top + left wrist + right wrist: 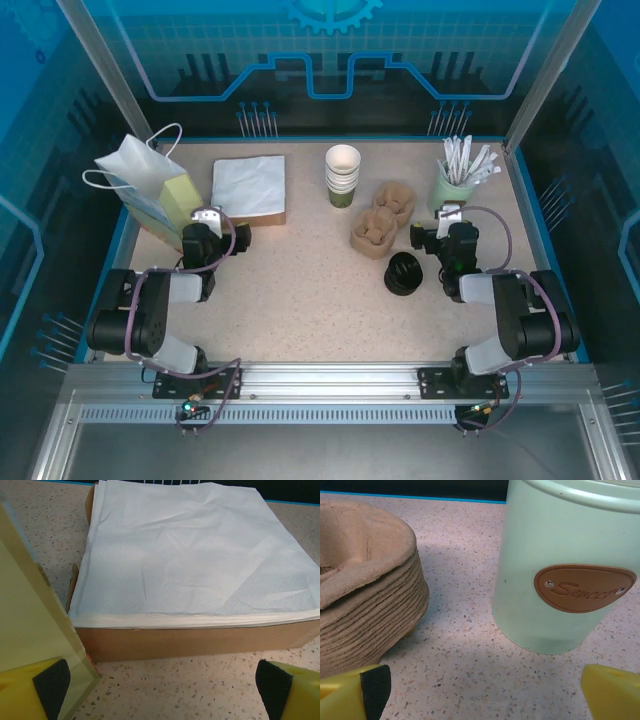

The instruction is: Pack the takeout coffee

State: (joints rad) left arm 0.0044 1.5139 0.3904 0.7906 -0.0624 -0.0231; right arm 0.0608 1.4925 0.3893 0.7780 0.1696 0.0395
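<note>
The takeout coffee cups (pixel 342 176), white paper with green lower bands, stand stacked and open-topped at the back middle of the table. A stack of round black lids (pixel 403 273) sits apart, in front of the brown pulp trays (pixel 383 218). My left gripper (pixel 207 219) is open just in front of the napkin box; in the left wrist view the left gripper (pixel 170 692) has bare table between its yellow fingers. My right gripper (pixel 449 215) is open between the trays (pixel 365 585) and the pale green straw cup (pixel 560 565), and the right gripper (pixel 485 695) holds nothing.
A paper bag (pixel 133 172), white inside with a yellow-green side (pixel 181 201), stands at the back left; the yellow-green side (pixel 30 625) is close to my left finger. White napkins (pixel 195 555) lie on a brown box (pixel 200 640). The straw cup (pixel 455 182) holds white wrapped straws.
</note>
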